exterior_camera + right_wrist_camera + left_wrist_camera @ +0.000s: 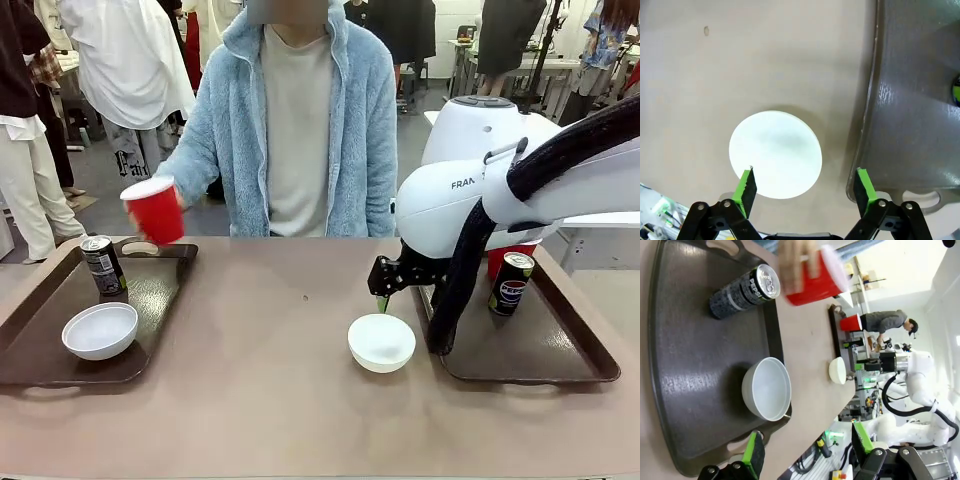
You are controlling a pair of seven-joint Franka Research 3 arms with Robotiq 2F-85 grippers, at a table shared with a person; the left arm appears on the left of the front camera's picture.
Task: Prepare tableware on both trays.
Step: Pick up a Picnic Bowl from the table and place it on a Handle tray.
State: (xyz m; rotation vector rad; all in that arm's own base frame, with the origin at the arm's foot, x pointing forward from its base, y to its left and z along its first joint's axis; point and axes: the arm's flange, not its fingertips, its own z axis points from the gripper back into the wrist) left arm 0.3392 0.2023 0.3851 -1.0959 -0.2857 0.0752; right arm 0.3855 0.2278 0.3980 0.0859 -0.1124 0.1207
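Note:
The left tray point(160, 290) carries a dark can point(103, 265) and a white bowl point(100, 331). A person's hand holds a red cup point(153, 210) above its far edge. In the left wrist view the same tray point(685, 355), can point(742, 290), bowl point(767, 388) and held cup point(815, 277) lie ahead of my open, empty left gripper point(807, 447). A second white bowl point(381, 342) sits on the table beside the right tray point(545, 350). My right gripper point(384, 300) hangs open just above it. From the right wrist that bowl point(775, 154) lies by the left pad of that gripper point(805, 186).
The right tray holds a Pepsi can point(512, 283) and a red cup point(505, 258) partly hidden behind my right arm point(470, 200). The tray's rim point(867, 125) runs close to the right pad. The person stands at the far table edge. Bare tabletop point(270, 330) lies between the trays.

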